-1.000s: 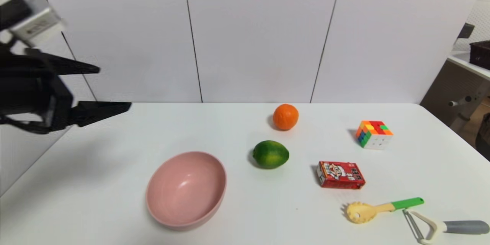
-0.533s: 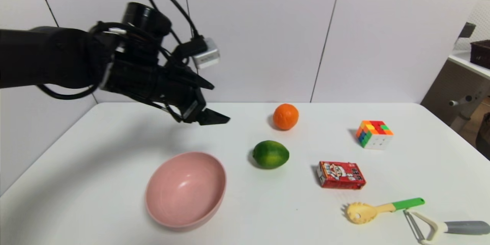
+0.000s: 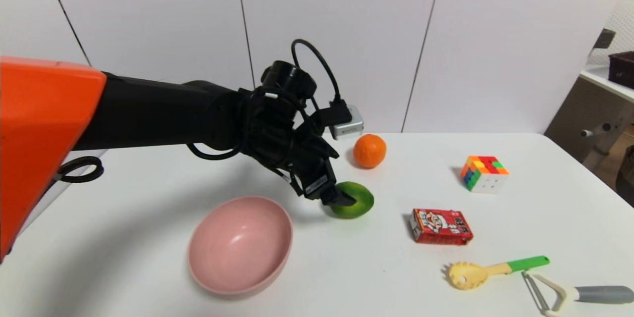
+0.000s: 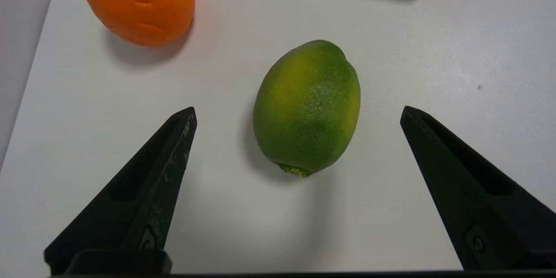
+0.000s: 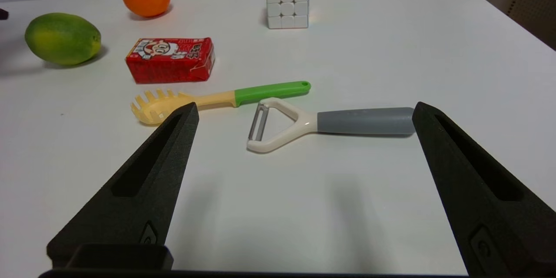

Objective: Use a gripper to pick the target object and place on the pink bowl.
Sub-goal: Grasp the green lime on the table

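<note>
— What does the left gripper [image 4: 297, 115] hold?

— Nothing; its fingers spread wide around the glossy green, yellow-patched target object [image 4: 307, 106], mid-table [image 3: 148, 178], between the pink bowl [image 3: 241, 245] and far edge.

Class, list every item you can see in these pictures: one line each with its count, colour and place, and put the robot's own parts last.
Table: one, white, under everything.
Pink bowl: one, dusty pink, front left.
Lime: one, dark green with yellowish patches, mid-table, right of the bowl.
Orange: one, orange, behind the lime.
Puzzle cube: one, multicoloured, far right.
Carton: one, red, right of the lime.
Pasta spoon: one, yellow with green handle, front right.
Peeler: one, white and grey, front right.
Left gripper: black, open, above the lime.
Right gripper: black, open, over the front right.
</note>
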Action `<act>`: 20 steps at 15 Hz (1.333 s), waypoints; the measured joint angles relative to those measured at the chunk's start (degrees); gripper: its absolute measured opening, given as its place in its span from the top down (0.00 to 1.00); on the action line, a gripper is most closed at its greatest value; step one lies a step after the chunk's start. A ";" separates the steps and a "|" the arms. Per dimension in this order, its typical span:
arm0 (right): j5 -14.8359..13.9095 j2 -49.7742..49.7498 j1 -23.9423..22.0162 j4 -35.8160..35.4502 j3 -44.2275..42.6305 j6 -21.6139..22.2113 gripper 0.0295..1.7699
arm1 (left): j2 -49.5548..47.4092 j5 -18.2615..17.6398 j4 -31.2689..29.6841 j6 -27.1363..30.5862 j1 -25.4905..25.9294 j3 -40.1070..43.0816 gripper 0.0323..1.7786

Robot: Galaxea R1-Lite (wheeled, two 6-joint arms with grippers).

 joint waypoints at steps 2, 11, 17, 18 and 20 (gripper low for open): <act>0.01 0.00 0.00 0.00 0.00 0.00 0.04 | 1.71 0.06 -0.02 -0.05 -1.11 -0.88 0.05; 0.01 0.00 0.00 0.00 0.00 0.00 0.04 | 7.45 0.26 -0.61 -0.05 -2.10 -3.67 0.05; 0.00 0.00 0.00 0.02 0.00 0.00 0.04 | 9.55 0.74 -0.56 -0.06 -1.68 -3.97 0.05; 0.00 0.00 0.00 0.02 0.00 0.00 0.04 | 9.84 0.77 -0.56 -0.06 -1.44 -3.97 0.05; 0.01 0.00 0.00 0.00 0.00 0.00 0.04 | 10.29 1.00 -0.63 -0.06 -1.27 -3.97 0.05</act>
